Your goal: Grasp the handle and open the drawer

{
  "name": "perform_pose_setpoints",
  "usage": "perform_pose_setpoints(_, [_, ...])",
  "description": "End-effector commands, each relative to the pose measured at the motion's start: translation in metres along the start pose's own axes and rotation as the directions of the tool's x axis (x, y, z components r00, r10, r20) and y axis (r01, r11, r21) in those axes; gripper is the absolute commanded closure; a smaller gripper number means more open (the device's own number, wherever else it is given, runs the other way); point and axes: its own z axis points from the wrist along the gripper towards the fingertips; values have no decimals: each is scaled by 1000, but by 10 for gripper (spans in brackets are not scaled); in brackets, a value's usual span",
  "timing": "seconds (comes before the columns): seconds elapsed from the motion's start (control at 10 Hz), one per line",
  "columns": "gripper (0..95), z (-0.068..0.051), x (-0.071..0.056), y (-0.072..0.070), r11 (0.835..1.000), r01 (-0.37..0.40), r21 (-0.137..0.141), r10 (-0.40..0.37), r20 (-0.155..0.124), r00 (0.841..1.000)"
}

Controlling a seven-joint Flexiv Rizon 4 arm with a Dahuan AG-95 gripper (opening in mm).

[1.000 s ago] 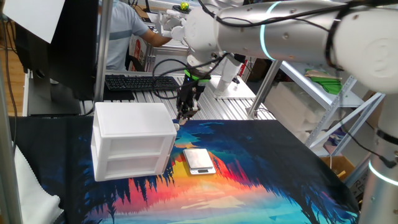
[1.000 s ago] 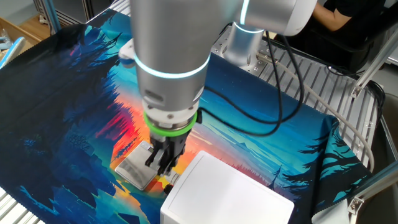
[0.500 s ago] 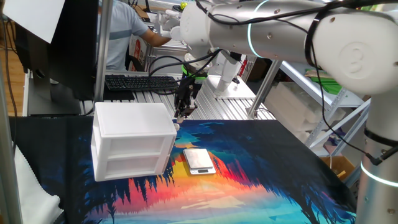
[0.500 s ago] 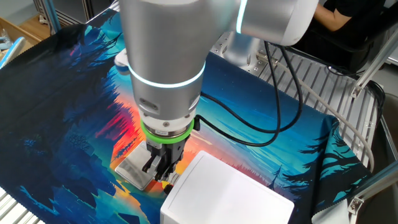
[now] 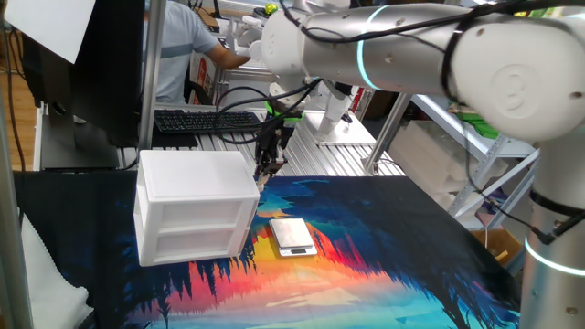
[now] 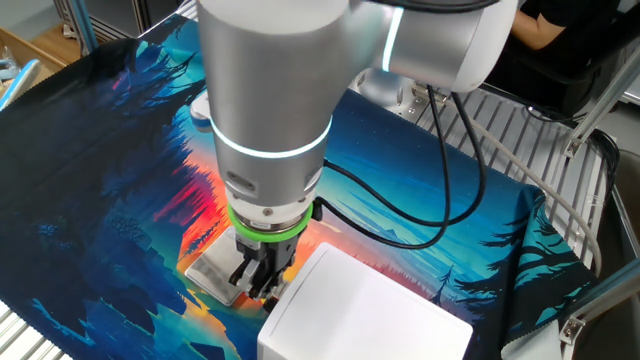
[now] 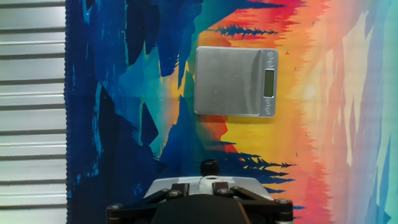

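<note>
The white two-tier cabinet (image 5: 196, 174) stands on the left of the mat and also shows in the other fixed view (image 6: 370, 310). My gripper (image 5: 266, 170) hangs at its right side, by the far corner, fingers pointing down (image 6: 258, 286). In the hand view the drawer (image 7: 163, 184) shows as a pale panel edge at the bottom and looks pushed in. The handle (image 7: 209, 181), a small white nub, sits between my two dark fingers (image 7: 180, 188), closer to the right one. A gap shows on its left, so the jaws stand open around it.
A flat silver scale (image 5: 292, 236) lies on the colourful mat just to the right of the cabinet, and it also shows in the hand view (image 7: 235, 81). A keyboard (image 5: 206, 120) and a person are behind the table. Metal slats border the mat (image 7: 31, 112).
My gripper has moved a little lower and closer to the cabinet's right side. The cabinet and scale have not moved.
</note>
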Motion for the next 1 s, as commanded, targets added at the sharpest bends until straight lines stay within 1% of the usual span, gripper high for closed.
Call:
perform_pose_setpoints(0.1, [760, 0, -1, -1, 1000, 2, -4, -2, 2, 1000])
perform_pose_setpoints(0.2, [570, 0, -1, -1, 1000, 1, -3, -1, 5, 1000])
perform_pose_setpoints(0.5, [570, 0, -1, -1, 1000, -13, 13, 13, 23, 1000])
perform_pose_setpoints(0.6, [570, 0, -1, -1, 1000, -14, 17, 13, 26, 1000])
perform_pose_setpoints(0.7, [570, -1, -1, -1, 1000, -13, 22, 13, 25, 1000])
perform_pose_setpoints(1.0, [570, 2, -1, -4, 1000, -14, 23, 14, 21, 1000])
